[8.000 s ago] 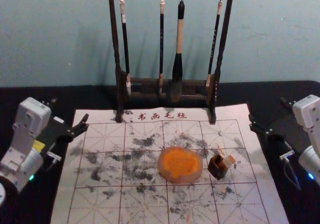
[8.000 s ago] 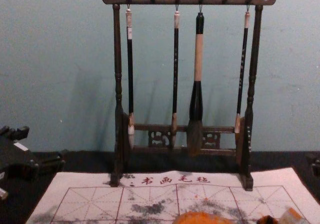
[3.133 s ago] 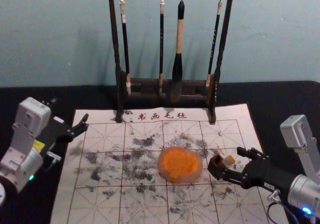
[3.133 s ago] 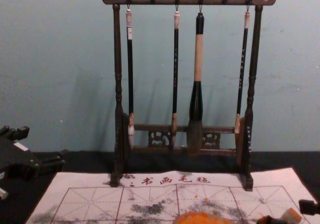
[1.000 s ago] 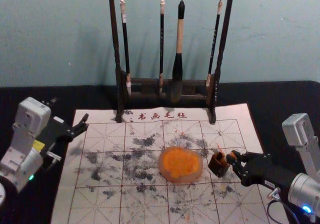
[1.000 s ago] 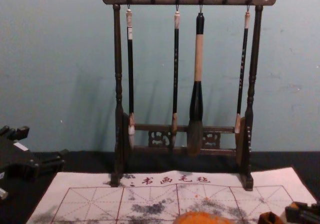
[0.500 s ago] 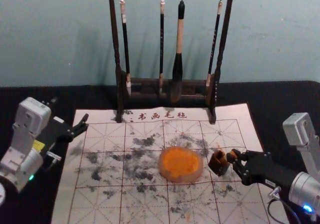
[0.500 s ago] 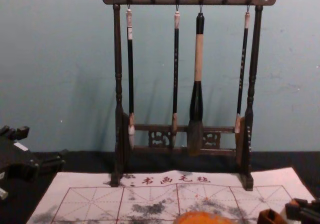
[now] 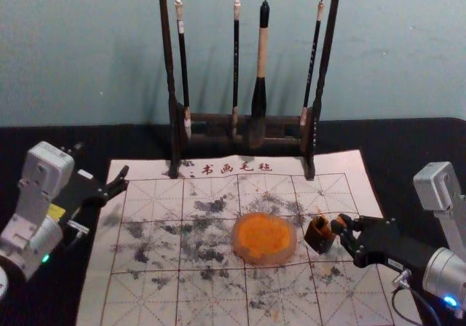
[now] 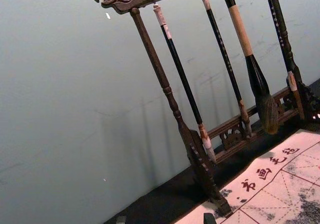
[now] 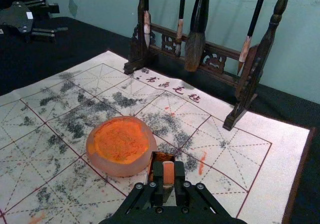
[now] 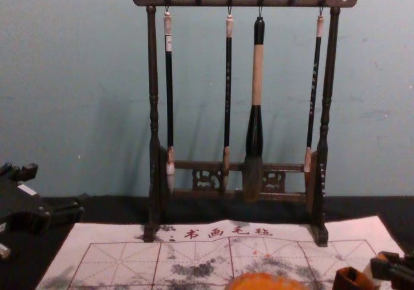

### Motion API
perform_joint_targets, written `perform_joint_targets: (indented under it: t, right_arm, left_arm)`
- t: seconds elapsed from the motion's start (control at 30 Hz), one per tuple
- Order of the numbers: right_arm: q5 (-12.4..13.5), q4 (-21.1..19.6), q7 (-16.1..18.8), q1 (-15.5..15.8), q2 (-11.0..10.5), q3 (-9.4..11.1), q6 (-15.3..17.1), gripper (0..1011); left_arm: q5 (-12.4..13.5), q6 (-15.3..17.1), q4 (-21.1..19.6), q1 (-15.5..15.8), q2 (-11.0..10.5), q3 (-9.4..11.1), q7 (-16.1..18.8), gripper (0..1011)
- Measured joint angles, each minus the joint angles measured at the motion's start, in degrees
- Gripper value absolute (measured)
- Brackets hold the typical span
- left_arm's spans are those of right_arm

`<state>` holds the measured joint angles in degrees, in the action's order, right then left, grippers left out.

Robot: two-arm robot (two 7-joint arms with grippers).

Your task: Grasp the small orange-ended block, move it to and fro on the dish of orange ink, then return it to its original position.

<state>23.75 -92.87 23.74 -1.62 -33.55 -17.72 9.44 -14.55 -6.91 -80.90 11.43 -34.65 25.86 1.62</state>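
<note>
The right tool [image 9: 341, 228] has come in over the mat [image 9: 145, 300] since the earliest frame; it pinches the block [image 11: 168, 173] just beside the box [image 9: 319, 237], right of the dish [image 9: 263, 239]; whether block and box touch, I cannot tell; the left tool [image 9: 102, 160] is parked near the mat's left edge, spread; the rack [image 9: 174, 137] stands behind.

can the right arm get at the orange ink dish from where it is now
Probably yes. The right gripper holds the block near the dish, but the dark box stands between them, so it may need lifting over.
</note>
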Motion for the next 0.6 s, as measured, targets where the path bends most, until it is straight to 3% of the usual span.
perform_joint_targets:
  t: [0.6]
  right_arm:
    - [-0.5, -0.3, -0.1, 0.3, 0.2, 0.5, -0.2, 79]
  left_arm:
    - [0.0, 0.0, 0.0, 0.0, 0.0, 0.0, 0.0, 1001]
